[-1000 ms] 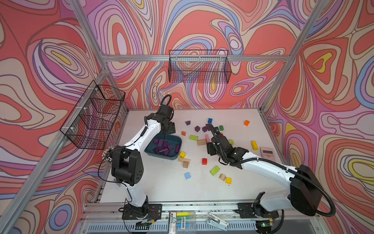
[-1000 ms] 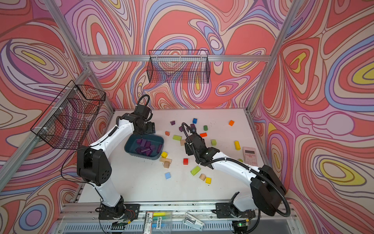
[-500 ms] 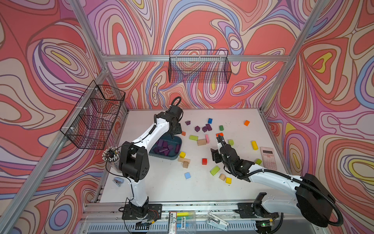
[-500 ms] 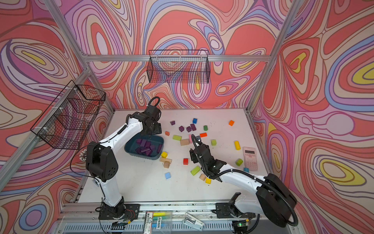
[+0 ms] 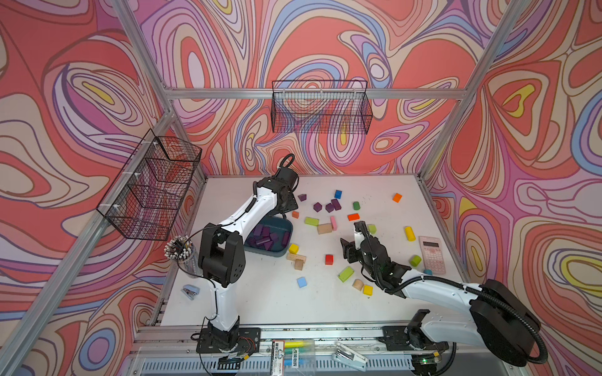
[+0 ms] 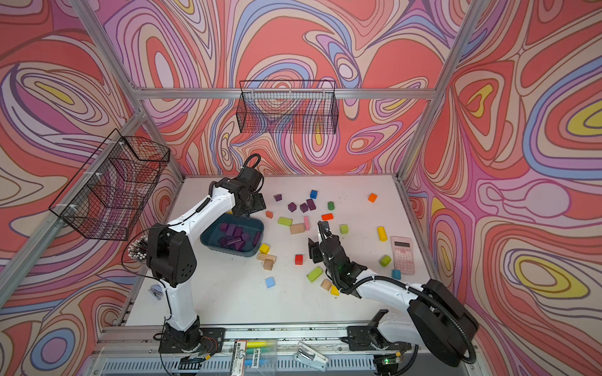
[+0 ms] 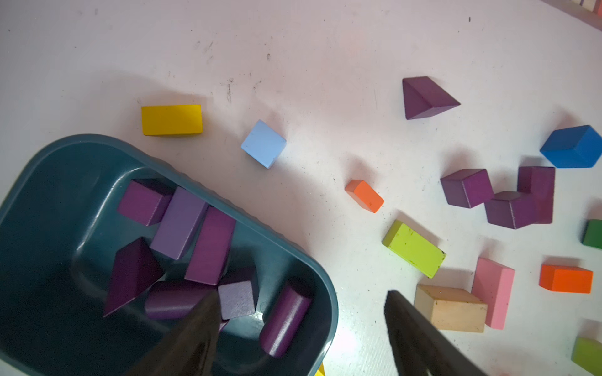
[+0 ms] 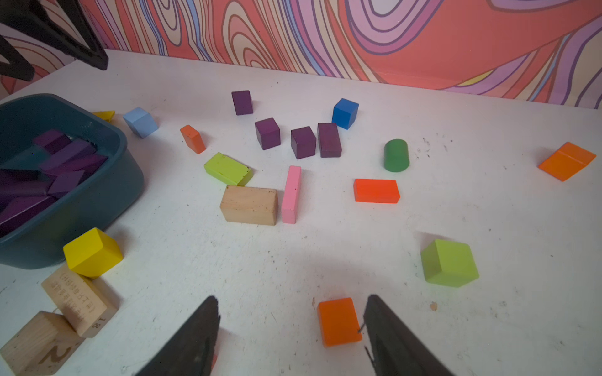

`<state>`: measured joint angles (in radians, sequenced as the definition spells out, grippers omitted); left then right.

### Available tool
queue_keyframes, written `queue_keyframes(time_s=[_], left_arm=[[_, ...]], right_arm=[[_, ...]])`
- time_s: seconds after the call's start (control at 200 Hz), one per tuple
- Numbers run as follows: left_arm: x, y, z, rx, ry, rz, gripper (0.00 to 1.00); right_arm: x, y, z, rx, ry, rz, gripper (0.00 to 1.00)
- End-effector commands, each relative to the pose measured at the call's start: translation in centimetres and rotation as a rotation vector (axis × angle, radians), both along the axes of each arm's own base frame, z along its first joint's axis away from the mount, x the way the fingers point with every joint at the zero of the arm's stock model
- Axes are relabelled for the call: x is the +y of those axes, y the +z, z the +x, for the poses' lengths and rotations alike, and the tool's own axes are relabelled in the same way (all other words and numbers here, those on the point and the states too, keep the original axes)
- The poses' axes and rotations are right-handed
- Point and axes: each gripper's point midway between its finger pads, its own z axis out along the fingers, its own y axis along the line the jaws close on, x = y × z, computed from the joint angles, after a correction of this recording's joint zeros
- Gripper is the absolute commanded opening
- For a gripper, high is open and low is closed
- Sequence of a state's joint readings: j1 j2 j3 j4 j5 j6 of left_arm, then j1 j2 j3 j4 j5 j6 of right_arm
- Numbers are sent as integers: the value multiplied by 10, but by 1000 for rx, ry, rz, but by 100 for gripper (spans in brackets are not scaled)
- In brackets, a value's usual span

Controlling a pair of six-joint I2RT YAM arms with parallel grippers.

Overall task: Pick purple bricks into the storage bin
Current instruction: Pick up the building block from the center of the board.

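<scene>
My left tool [image 7: 301,299], jaws apart and empty, hangs above one end of the storage bin [image 7: 55,182]. The bin sits on the white bench [image 7: 293,81] and holds a heap of purple bricks [image 7: 211,244], perhaps eight, though one finger hides part of the heap. My right tool [image 8: 291,299], jaws likewise apart and gripping nothing, hovers low over the bench with an orange block [image 8: 338,320] just beside one finger. Four further purple bricks lie loose beyond: a prism [image 7: 423,97] alone, and three blocks [image 8: 303,141] clustered near a blue cube [image 8: 345,113].
</scene>
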<state>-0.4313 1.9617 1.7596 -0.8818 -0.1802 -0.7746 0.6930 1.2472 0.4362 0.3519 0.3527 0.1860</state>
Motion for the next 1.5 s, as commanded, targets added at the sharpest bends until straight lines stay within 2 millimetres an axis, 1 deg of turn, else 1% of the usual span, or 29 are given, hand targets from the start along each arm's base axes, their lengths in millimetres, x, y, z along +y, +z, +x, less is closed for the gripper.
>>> queue_keyframes(time_s=[0.0,0.1,0.225,0.401,0.501,0.566,0.711,0.866,1.016,1.117,1.212,1.332,1.492], left_arm=[[-15,0,14,-34,41,-45,81],[-22,-7,22,-35,58,-50,81],[-31,-8,35,-50,72,-49,81],[-44,-11,49,-76,64,-49,81],[-52,-15,58,-85,50,-59,81],[-56,-17,65,-91,35,-59,81],[-63,-26,78,-107,4,-49,80],[-71,-38,93,-126,-11,-42,79],[-82,-54,107,-147,-22,-67,78],[-82,-62,115,-151,-22,-47,76],[-86,-66,122,-160,-32,-42,76],[-87,-69,131,-193,-36,-30,75],[-83,-74,141,-228,-29,3,75]], right_arm=[[3,8,4,-34,8,51,74],[4,9,4,-38,15,53,74],[3,12,3,-46,18,55,74],[0,15,12,-15,-10,64,74],[-5,29,23,16,-58,98,74],[-7,44,32,37,-87,125,74],[-3,72,47,77,-99,154,73],[3,84,55,121,-89,155,73],[11,82,61,151,-65,154,73],[15,83,63,167,-57,163,73],[17,86,61,168,-42,180,73],[19,83,59,183,-27,182,73],[22,83,55,194,-7,180,72]])
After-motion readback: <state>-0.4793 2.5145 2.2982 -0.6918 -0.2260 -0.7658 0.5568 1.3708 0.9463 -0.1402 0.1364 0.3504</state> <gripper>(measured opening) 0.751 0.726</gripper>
